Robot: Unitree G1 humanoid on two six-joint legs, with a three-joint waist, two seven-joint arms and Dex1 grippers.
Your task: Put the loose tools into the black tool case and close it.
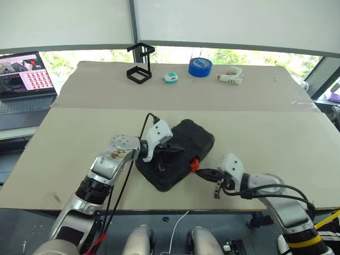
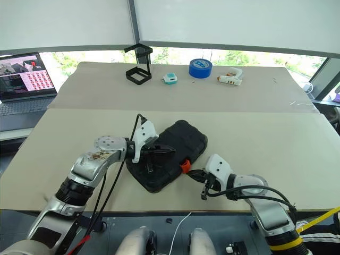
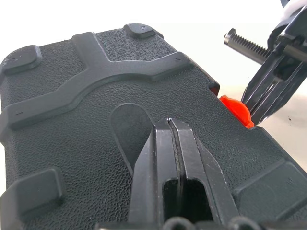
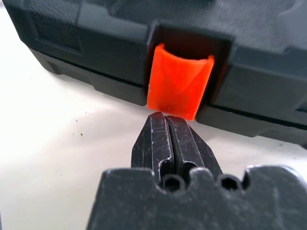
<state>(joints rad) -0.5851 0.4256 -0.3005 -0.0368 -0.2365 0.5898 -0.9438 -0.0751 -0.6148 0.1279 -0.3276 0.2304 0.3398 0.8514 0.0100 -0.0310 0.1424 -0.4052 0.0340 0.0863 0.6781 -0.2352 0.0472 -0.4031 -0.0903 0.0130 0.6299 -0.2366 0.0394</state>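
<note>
1. Latching is our step: the black tool case (image 1: pixel 178 151) lies lid-up on the counter (image 1: pixel 276 138).
2. Our left tool (image 1: pixel 171 150), fingers together, presses its lid.
3. Our right tool (image 4: pixel 168 125), fingers together, meets the orange latch (image 4: pixel 178 87); next, we push it home.

— Where's the black tool case (image 1: pixel 178 151)?
— Near the table's front edge, lying flat and set askew; lid up, textured top with raised ribs.
— And the orange latch (image 4: pixel 178 86)?
— On its front side, flap standing out.
</note>
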